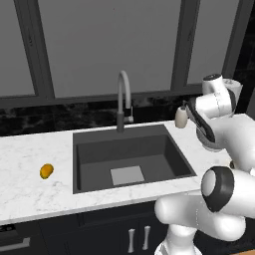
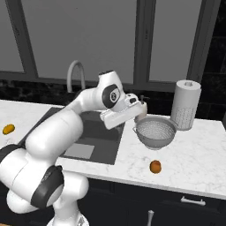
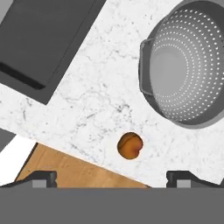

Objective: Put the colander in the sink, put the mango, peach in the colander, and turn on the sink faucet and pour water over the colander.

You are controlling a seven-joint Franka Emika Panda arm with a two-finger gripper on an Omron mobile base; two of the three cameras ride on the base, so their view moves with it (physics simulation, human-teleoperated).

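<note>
gripper [image 3: 111,177] spread above peach [image 3: 130,145], colander [image 3: 186,65] beside

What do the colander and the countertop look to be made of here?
The colander looks like metal with a matte silver finish: even grey shading and regular rows of small punched holes across its wall, plus a thin rim. The countertop looks like polished white marble or a stone imitation: fine grey veining on a pale surface. As a rendered scene, both are best guesses.

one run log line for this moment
tool: open, above counter | colander: on counter, right of sink | peach: near colander | mango: left of sink | faucet: off
</note>
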